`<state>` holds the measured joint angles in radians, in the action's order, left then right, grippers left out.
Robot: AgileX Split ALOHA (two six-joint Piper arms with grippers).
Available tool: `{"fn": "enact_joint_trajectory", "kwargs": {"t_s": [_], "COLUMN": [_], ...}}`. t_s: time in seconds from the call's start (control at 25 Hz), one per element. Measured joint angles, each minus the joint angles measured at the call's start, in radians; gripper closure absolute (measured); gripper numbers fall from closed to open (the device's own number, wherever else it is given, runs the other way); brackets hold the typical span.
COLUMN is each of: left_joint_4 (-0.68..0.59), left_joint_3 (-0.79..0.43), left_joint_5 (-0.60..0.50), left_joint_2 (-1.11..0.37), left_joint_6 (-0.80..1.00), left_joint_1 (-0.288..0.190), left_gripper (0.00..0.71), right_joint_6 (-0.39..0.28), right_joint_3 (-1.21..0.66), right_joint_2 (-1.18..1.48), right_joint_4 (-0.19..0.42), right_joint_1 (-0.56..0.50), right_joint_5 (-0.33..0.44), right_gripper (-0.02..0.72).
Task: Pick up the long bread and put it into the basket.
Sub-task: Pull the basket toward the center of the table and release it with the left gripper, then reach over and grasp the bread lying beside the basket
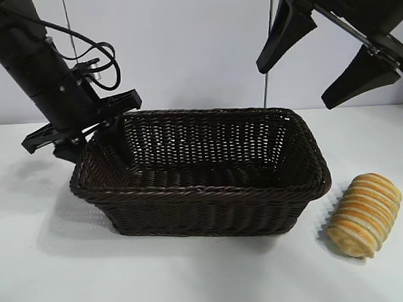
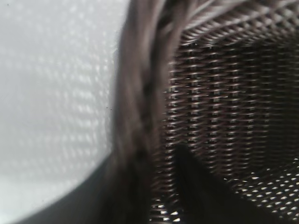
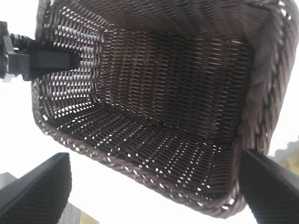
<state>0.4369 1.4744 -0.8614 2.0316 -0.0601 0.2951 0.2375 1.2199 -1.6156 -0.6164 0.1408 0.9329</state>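
Long bread beside basket

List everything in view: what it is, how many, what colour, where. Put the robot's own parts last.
basket: one, dark brown woven wicker, on the middle of the table, nothing inside it.
long bread: one, golden-orange with pale cream ridges, lying on the table outside the basket, off its right end, apart from it.
table: one, white, under everything.
wall: plain pale backdrop behind the arms.
left claw: one, black, low at the basket's left end, one finger reaching inside over the rim; holds nothing.
right claw: one, black, raised above the basket's right end, fingers spread wide, holding nothing.
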Motion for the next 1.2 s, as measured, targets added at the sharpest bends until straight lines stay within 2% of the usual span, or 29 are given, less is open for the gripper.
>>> {"fn": "enact_joint_trajectory", "kwargs": {"t_s": [0.32,0.48,0.6,0.72,1.08,1.2], "left_joint_4": [-0.307,-0.414,-0.479,-0.518,-0.525,-0.472], "left_joint_3": [0.178,0.273,0.323,0.365,0.377,0.377], "left_joint_5": [-0.176,-0.250,-0.292,-0.334,-0.374,-0.377], "left_joint_2": [-0.085,-0.087,-0.087,-0.087,-0.177,-0.259], "left_joint_6": [0.139,0.148,0.148,0.148,0.077,0.019], "left_joint_1": [-0.029,-0.041,-0.068,-0.144,-0.468,-0.535], "left_gripper": [0.025,0.023,0.023,0.023,0.023,0.023], "right_joint_6": [-0.001,-0.002,-0.005,-0.005,-0.005,-0.005], "right_joint_3": [0.000,0.000,0.000,0.000,0.000,0.000], "right_joint_2": [0.000,0.000,0.000,0.000,0.000,0.000], "right_joint_4": [0.000,-0.001,-0.001,-0.001,-0.001,-0.001], "right_joint_1": [0.000,0.000,0.000,0.000,0.000,0.000], "right_joint_5": [0.014,0.017,0.017,0.017,0.017,0.017], "right_gripper": [0.008,0.008,0.008,0.008,0.008,0.008]}}
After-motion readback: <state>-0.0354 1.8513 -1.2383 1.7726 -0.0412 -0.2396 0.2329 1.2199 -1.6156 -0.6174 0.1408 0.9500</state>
